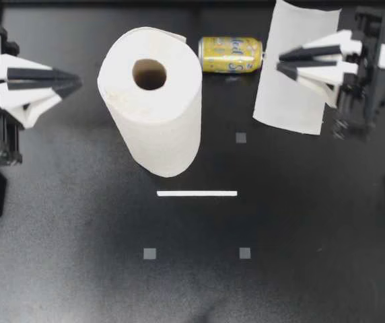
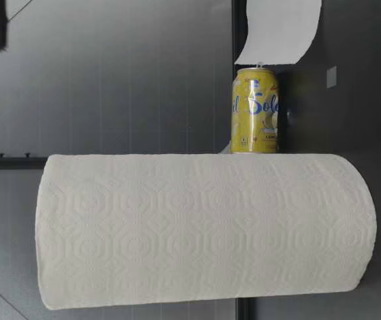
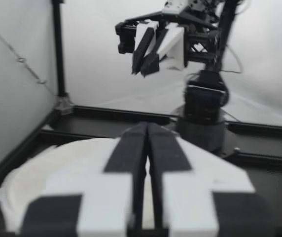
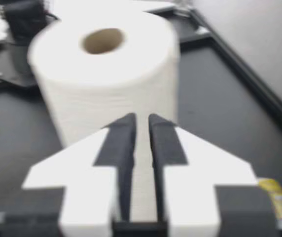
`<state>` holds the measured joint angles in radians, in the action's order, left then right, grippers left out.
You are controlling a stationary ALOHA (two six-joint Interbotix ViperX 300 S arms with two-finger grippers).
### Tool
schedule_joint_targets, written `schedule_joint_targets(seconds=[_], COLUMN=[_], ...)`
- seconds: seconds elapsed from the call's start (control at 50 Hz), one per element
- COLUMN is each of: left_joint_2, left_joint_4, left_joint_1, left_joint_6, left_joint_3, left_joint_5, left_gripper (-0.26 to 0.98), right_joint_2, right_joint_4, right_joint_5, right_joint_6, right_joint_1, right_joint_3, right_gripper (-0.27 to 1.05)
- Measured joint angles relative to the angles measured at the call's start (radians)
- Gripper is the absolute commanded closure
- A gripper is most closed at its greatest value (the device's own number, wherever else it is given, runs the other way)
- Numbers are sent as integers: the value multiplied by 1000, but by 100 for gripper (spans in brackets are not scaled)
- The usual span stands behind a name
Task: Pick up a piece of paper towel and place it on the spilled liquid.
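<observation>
- Top view: found right gripper point(image 1: 280, 62) nearly closed, empty, above loose paper towel sheet point(image 1: 290, 101).
- Noted tipped soda can point(image 1: 231, 54) just beside sheet, roll-side; spill not made out, likely near can.
- Logged left gripper point(image 1: 75, 83) closed, empty, well apart.

sheet point(image 2: 277, 30) cut off, can point(image 2: 255, 110) end hidden

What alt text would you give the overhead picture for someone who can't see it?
My empty right gripper hovers over a loose white paper towel sheet on a black table. A white paper towel roll stands mid-table, beside a yellow drink can lying on its side.
</observation>
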<state>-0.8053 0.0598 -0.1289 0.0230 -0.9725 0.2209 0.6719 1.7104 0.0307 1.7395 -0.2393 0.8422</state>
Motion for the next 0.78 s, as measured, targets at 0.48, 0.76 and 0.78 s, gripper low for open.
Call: schedule_joint_targets(seconds=[0.48, 0.76, 0.78], left_joint_2=[63, 110, 112], left_joint_4=[0, 0, 2], left_joint_1=[52, 54, 54], left_joint_6=[-6, -6, -6], left_joint_3=[25, 48, 48], left_joint_5=[-9, -17, -18], left_gripper=[62, 62, 62], right_joint_2=[95, 106, 106], right_joint_4=[-3, -18, -18], right_joint_5=[15, 20, 20], right_joint_6=[15, 17, 17], right_joint_1=[207, 209, 209], right_joint_3=[5, 3, 5], right_gripper=[70, 70, 70])
